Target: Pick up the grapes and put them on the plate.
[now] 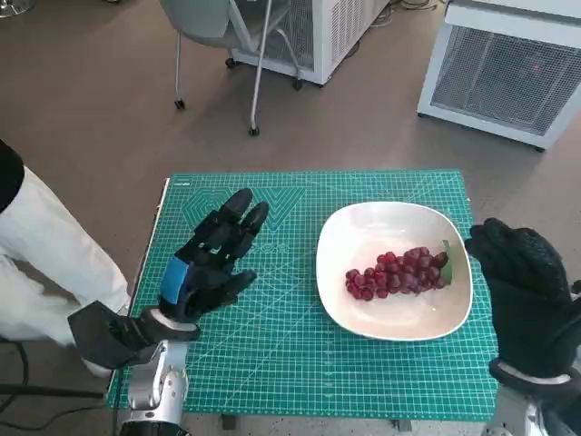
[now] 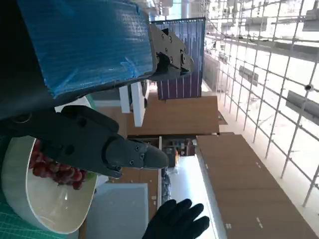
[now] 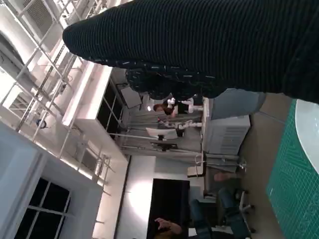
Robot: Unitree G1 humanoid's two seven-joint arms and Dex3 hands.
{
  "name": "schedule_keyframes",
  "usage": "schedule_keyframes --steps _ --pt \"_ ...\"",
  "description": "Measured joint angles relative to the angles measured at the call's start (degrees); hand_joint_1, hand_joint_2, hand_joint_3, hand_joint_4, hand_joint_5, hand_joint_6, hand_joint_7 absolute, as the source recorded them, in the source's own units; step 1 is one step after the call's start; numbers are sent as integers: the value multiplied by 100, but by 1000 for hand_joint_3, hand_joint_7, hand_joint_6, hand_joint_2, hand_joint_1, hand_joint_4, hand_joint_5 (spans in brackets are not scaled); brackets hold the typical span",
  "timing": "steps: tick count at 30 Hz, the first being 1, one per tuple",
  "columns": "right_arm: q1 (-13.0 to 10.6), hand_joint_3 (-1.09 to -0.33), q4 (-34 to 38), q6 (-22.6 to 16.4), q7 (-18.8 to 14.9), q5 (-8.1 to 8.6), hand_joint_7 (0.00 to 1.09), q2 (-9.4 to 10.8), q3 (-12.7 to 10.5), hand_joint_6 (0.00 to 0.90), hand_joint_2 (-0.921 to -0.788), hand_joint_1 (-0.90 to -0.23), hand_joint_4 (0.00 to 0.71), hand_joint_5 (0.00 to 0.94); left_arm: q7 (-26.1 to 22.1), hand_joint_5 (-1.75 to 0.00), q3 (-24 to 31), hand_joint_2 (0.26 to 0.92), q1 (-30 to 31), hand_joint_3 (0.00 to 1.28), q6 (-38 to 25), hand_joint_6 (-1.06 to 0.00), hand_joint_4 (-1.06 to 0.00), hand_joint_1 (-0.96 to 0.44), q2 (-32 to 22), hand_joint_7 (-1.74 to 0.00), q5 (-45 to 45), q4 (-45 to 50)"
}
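Note:
A bunch of red grapes [image 1: 397, 272] with a green leaf lies in the white plate [image 1: 363, 232] on the right half of the green cutting mat. The grapes [image 2: 52, 169] and plate [image 2: 45, 211] also show in the left wrist view. My left hand [image 1: 207, 263] hovers over the mat to the left of the plate, fingers spread, holding nothing. My right hand [image 1: 526, 291] in its black glove sits just right of the plate's rim, empty; whether its fingers are spread or curled is hidden. The right wrist view shows the glove [image 3: 209, 45] and a sliver of plate [image 3: 310, 132].
The green cutting mat [image 1: 272, 336] covers the small table. A person's white trousers are at the left edge. A chair [image 1: 227, 45] and white cabinets [image 1: 504, 64] stand on the floor beyond the table.

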State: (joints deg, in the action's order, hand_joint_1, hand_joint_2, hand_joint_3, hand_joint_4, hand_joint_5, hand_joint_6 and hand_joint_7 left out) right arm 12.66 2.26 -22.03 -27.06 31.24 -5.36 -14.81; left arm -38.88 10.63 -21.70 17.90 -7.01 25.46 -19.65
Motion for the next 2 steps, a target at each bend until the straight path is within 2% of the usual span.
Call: schedule_keyframes --steps 2 --pt "0 -513 3 0 -1 0 855 -2 0 276 -921 -357 525 466 -10 -5 12 921 0 68 1 -299 -258 -64 0 -4 8 0"
